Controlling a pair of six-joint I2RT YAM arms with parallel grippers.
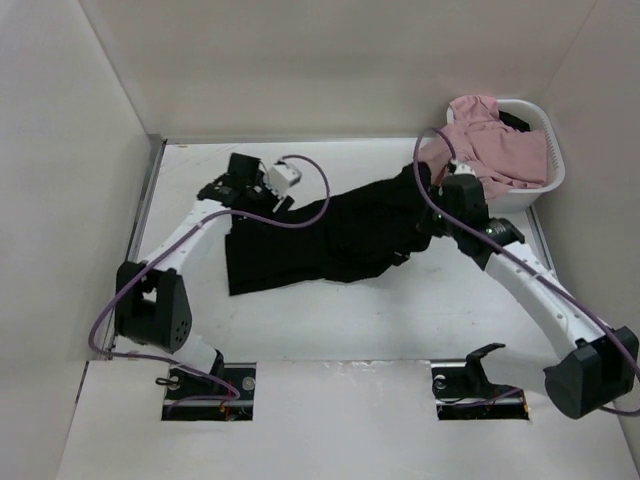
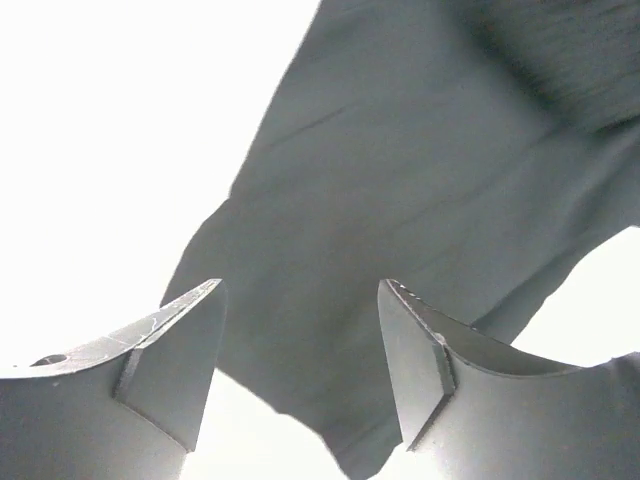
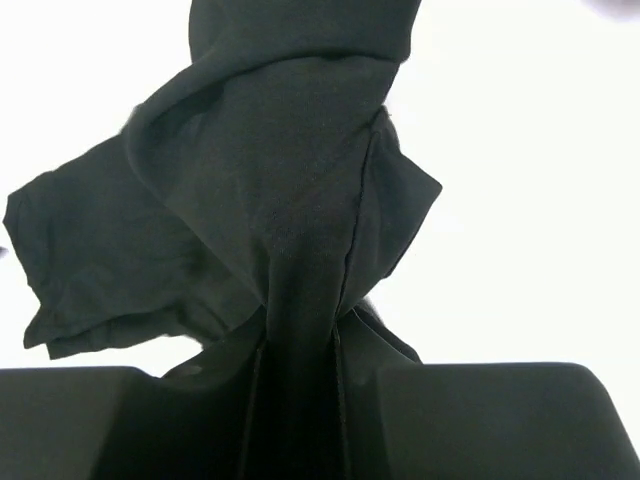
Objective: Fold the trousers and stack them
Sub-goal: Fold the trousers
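Note:
Black trousers (image 1: 330, 235) lie spread across the middle of the white table, running from lower left to upper right. My left gripper (image 1: 238, 190) hangs open above their far left corner; in the left wrist view the dark cloth (image 2: 400, 200) lies below and between the open fingers (image 2: 180, 350). My right gripper (image 1: 432, 205) is shut on the right end of the trousers; in the right wrist view a bunched fold of black cloth (image 3: 290, 230) is pinched between the jaws and lifted off the table.
A white basket (image 1: 550, 150) at the back right holds pink clothing (image 1: 495, 145) and something dark. White walls enclose the table on the left, back and right. Bare table (image 1: 400, 320) lies in front of the trousers.

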